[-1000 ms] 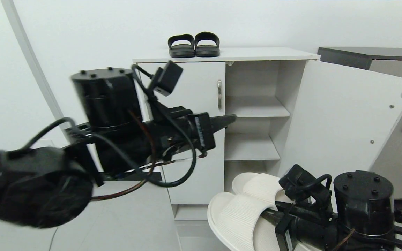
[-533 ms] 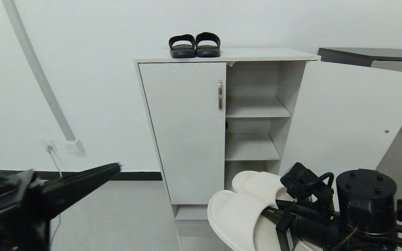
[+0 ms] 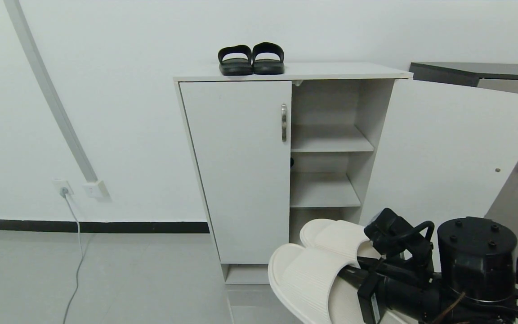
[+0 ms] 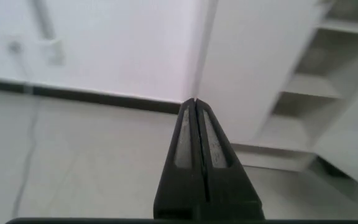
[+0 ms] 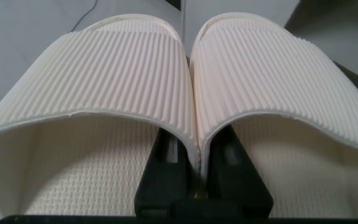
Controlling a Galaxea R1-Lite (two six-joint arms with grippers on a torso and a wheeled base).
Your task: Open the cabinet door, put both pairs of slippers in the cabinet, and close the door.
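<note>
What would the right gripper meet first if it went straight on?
Probably the cabinet, low down: the white slippers in the right gripper aim at its bottom opening beside the closed left door. Depth is unclear; the door edge may come first.
</note>
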